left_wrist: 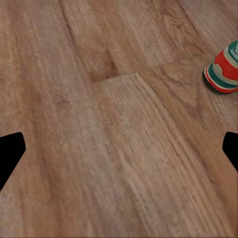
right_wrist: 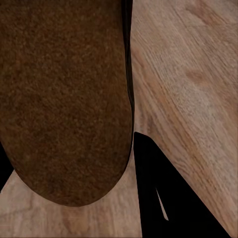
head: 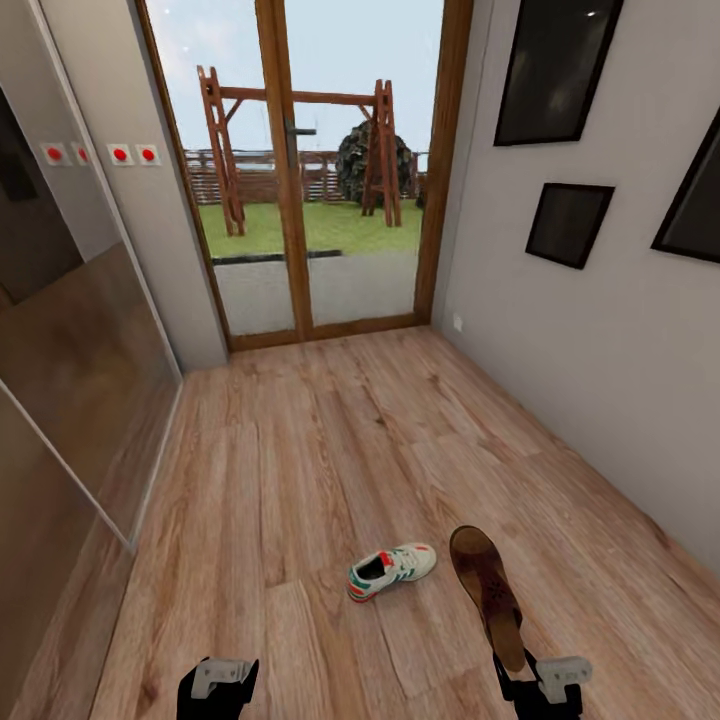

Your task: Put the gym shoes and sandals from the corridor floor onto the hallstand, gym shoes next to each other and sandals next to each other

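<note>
One sandal (head: 487, 590) is held clamped in the right hand (head: 540, 685), the left hand (head: 218, 685) is spread wide and empty, and one gym shoe (head: 391, 570) is left on the corridor floor (head: 300, 470).

Bright, even daylight from the glass door (head: 310, 170), shadows faint, wrist views soft and slightly blurred

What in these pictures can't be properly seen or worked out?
- Right pincer, head view: the sandal hides the fingertips; the grip looks shut on it.
- Sandal, right wrist view: cut off by the edges; straps unseen.
- Gym shoe, left wrist view: cut off by the edge; only the heel shows.
- Left pincer, head view: the bottom edge crops it.
</note>
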